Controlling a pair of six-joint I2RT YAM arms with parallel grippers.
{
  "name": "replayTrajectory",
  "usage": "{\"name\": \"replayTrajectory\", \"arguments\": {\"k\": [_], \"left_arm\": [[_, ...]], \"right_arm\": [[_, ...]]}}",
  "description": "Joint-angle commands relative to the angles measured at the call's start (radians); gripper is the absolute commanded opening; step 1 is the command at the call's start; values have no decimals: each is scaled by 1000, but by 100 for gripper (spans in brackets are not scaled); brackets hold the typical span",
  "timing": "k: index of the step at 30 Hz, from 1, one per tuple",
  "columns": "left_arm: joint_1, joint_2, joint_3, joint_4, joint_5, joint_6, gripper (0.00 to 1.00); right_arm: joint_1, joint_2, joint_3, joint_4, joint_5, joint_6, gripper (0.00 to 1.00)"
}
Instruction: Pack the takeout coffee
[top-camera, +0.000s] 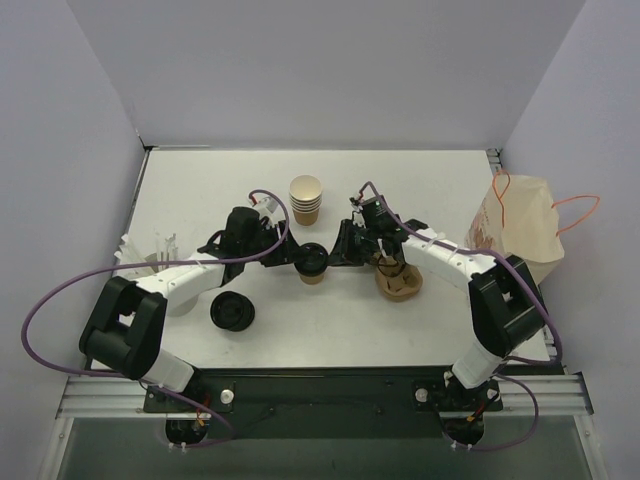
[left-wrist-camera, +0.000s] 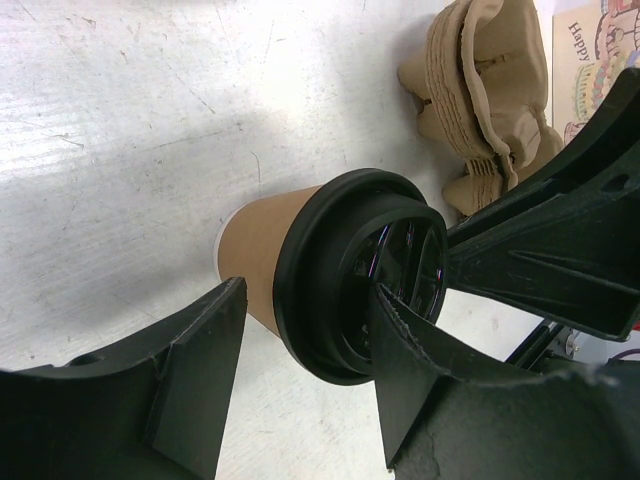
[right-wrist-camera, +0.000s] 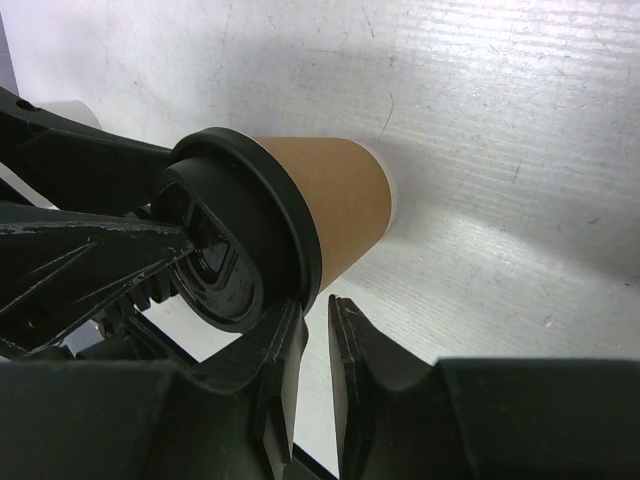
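Observation:
The takeout coffee is a tan paper cup (top-camera: 312, 274) with its black lid (top-camera: 311, 258) on, standing mid-table. In the left wrist view the cup (left-wrist-camera: 258, 240) and lid (left-wrist-camera: 340, 250) fill the centre. My left gripper (top-camera: 293, 256) is open; one finger (left-wrist-camera: 425, 370) lies on the lid's top, the other (left-wrist-camera: 190, 380) stands apart from the cup's side (left-wrist-camera: 310, 305). My right gripper (top-camera: 338, 256) comes from the other side. Its jaws (right-wrist-camera: 318, 312) are nearly together with nothing between, one finger (right-wrist-camera: 285, 345) against the lid's rim (right-wrist-camera: 290, 215) over the cup (right-wrist-camera: 345, 200).
A stack of nested tan cups (top-camera: 306, 198) stands behind the cup. Brown pulp carriers (top-camera: 398, 282) lie to the right, also in the left wrist view (left-wrist-camera: 480, 90). Spare black lids (top-camera: 232, 312) lie front left. A paper bag (top-camera: 525, 225) stands at the right edge.

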Motion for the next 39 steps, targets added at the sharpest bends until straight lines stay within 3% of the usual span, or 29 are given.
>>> {"name": "replayTrajectory", "arguments": {"k": [1, 7, 16, 24, 31, 39], "left_arm": [[0, 49, -47, -51, -98, 20, 60], [0, 63, -28, -44, -85, 35, 60], [0, 116, -1, -5, -24, 67, 60], [0, 145, 1, 39, 31, 84, 60], [-1, 165, 7, 45, 30, 81, 60], [-9, 168, 16, 29, 11, 84, 59]], "right_arm": [[49, 54, -125, -50, 160, 18, 17], [72, -23, -64, -52, 121, 25, 20], [-17, -124, 56, -99, 55, -6, 28], [-104, -60, 143, -89, -49, -81, 29], [-115, 21, 229, -66, -211, -162, 39], [-113, 115, 275, -72, -228, -201, 41]]}}
